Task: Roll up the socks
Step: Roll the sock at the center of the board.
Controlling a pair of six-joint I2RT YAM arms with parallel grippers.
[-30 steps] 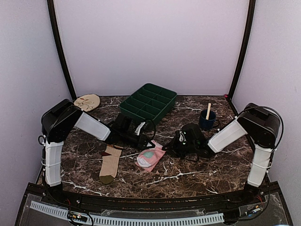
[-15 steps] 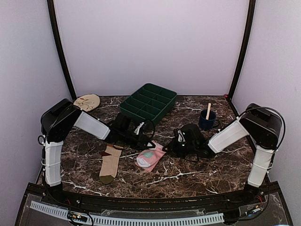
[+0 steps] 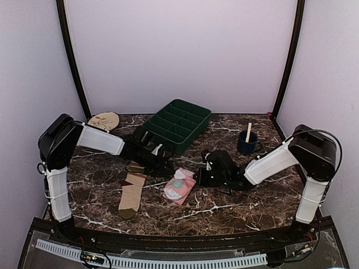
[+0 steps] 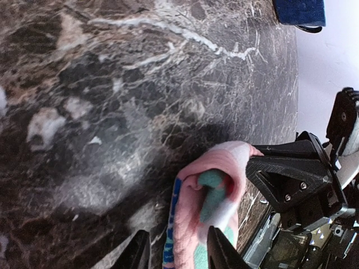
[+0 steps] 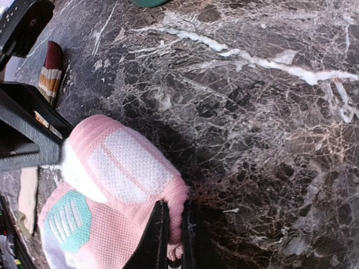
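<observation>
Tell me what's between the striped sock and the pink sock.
Nothing: in the top view, the stretch of table between the striped sock and the pink sock is bare marble.

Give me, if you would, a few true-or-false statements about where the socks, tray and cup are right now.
1. The pink sock lies inside the green tray. False: it lies on the marble table, in front of the tray.
2. The right arm's jaws are shut on the pink sock's edge. True.
3. The striped sock lies flat and unrolled. True.
4. The blue cup is empty. False: a wooden stick stands in it.
</observation>
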